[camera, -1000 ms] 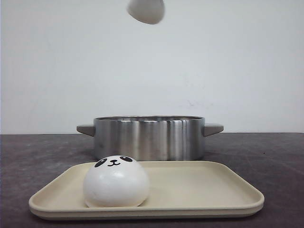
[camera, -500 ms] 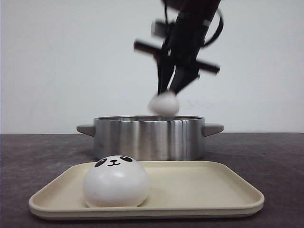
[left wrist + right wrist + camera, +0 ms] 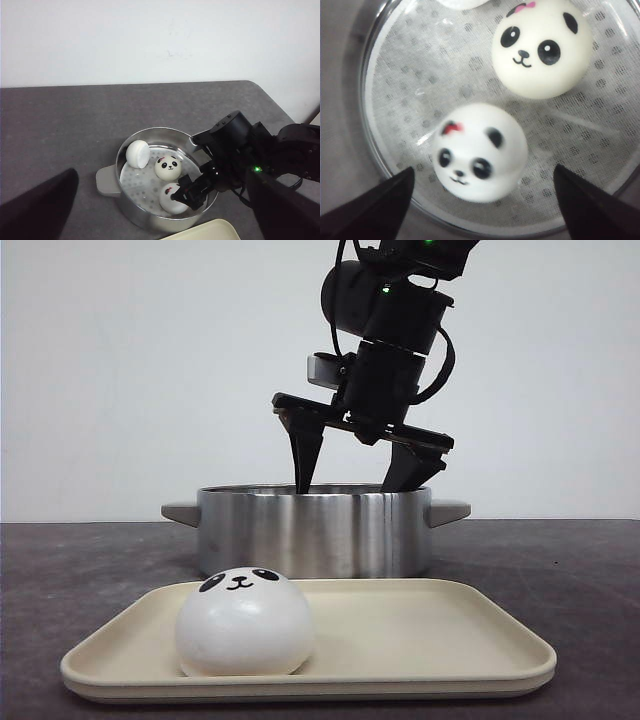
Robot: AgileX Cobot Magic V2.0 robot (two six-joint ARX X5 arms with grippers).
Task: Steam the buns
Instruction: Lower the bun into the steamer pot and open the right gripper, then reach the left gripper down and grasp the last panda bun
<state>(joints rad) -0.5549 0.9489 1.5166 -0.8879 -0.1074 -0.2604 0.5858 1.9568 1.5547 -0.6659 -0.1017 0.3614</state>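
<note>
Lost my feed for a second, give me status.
Right gripper open over the pot, bun lying free between its fingers. Three buns in the pot, one bun on the tray. Left gripper empty. Nothing blocking.

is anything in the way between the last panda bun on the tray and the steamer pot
Only the right gripper, open, hanging over the round steel pot. The white panda bun sits alone on the beige tray, and bare liner shows beside the three buns inside.

Four glossy white panda-faced buns, one [image 3: 245, 623] upright at lower left of the front view on a beige tray, three inside a steel pot: one [image 3: 137, 153] tipped on its side, one [image 3: 168, 168] face-up at centre, one [image 3: 170, 198] with a red bow, nearest the frame's bottom edge
</note>
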